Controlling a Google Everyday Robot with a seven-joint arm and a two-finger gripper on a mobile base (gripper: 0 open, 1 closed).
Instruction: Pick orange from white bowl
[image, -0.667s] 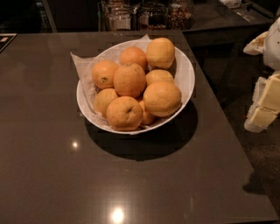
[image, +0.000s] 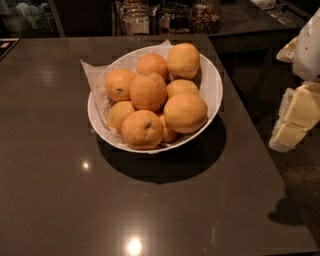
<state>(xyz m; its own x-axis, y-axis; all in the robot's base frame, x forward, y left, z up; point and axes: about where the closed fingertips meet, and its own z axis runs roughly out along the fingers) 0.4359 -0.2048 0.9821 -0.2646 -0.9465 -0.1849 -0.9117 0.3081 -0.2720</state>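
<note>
Gripper (image: 294, 117) hangs out beyond the right side of the white bowl (image: 214, 82), past the tabletop (image: 60, 190) edge and well apart from the bowl's rim. Only pale, blocky parts of it show, so I cannot tell how far open it is; nothing is seen in its hold. The orange (image: 185, 112) sits in the bowl's front right part, high on the heap and on the side nearest the gripper. It touches a deeper-orange fruit with a dark dimple (image: 142, 129) on its left side. Being round, it offers no long axis. In my judgement the reach must cross the bowl's right rim and come down from above, since neighbours crowd the orange's sides.
</note>
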